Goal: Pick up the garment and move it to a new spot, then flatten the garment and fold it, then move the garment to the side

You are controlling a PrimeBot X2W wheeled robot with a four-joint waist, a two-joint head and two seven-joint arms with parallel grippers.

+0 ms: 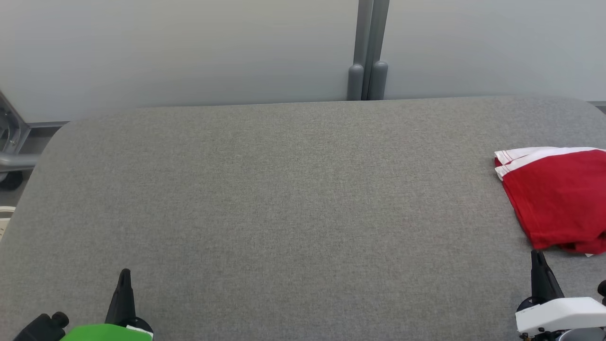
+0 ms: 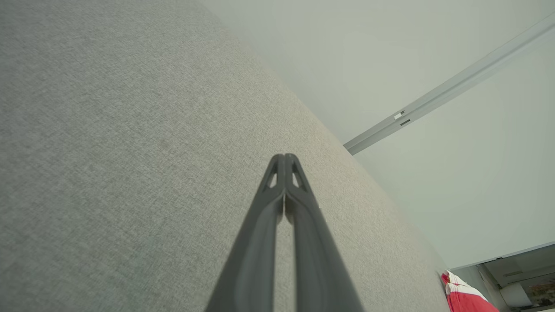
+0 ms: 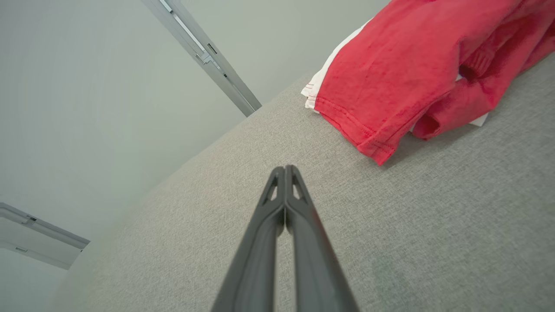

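Bright, even light; soft shadows.

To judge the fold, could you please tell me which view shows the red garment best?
The right wrist view: the red garment lies close, hem and layers clear. The head view crops it at the right edge; the left wrist view catches a small distant corner.
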